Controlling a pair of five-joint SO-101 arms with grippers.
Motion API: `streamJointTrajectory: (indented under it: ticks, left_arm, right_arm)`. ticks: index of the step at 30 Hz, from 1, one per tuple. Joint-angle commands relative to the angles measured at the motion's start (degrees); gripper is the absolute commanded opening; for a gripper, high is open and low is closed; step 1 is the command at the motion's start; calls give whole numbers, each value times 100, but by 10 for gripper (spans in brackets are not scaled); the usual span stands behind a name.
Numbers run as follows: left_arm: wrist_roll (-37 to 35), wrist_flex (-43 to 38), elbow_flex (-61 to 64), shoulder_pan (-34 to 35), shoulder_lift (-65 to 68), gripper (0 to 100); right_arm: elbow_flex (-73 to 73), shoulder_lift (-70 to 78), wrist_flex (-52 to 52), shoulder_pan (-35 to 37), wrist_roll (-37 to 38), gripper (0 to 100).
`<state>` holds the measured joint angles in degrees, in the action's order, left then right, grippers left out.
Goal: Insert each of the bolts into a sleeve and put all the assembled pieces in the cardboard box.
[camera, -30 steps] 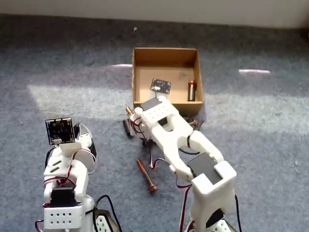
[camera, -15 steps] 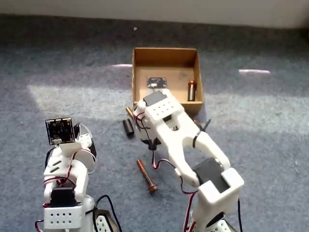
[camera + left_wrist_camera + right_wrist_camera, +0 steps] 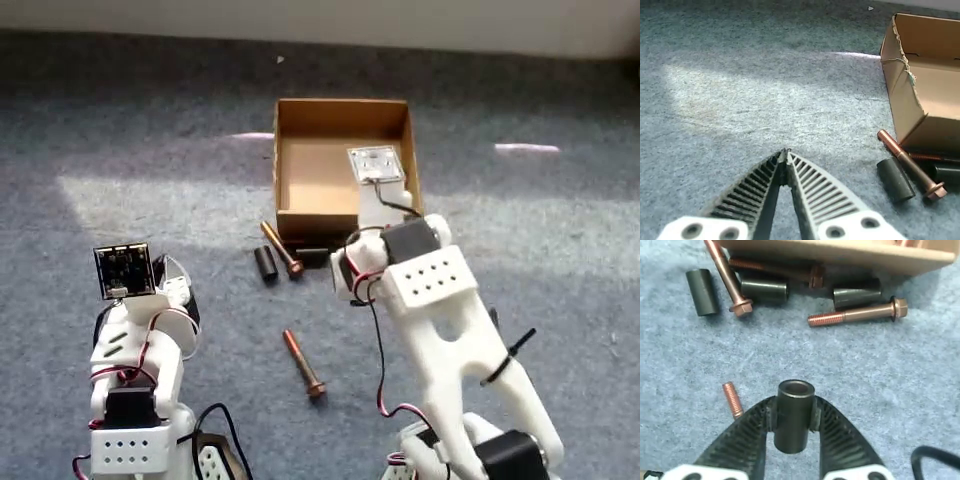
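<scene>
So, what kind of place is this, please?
Probably an indoor robot practice setup, not a factory: grey carpet covers the surface, a pale wall runs behind it, and loose bolts and sleeves lie beside a cardboard box.

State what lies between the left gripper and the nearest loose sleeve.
Bare grey carpet, seen in the left wrist view between the left gripper and the sleeve.

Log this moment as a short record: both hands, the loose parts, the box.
Left hand: shut, empty, over the carpet
Right hand: shut on a sleeve, open end showing
Loose bolts: four on the carpet
Loose sleeves: three, lying near the box front
Cardboard box: open-topped, beyond the loose parts
</scene>
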<state>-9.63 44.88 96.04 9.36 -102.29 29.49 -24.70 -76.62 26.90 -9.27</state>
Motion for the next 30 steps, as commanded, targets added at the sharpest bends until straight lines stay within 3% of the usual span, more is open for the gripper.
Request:
streamJointTrajectory:
  ticks: [1,14,20,26,30]
  left_arm:
    - [26,-176,110,66,-189,7]
    - [70,-167,57,101,-198,7]
    - [1943,-158,110,66,-189,7]
    - [2655,-88,66,66,-180,8]
    - [3341,457,-207,-57,-180,8]
  right_arm:
    - [576,-796,541,-312,176,5]
    - [2932,-2413,2826,-1314,202,5]
    - [3609,-2765,3626,-1754,167,5]
    - [4154,-2958,4312,-1947,167,5]
    - [4207,-2923,4409,-2149,167,5]
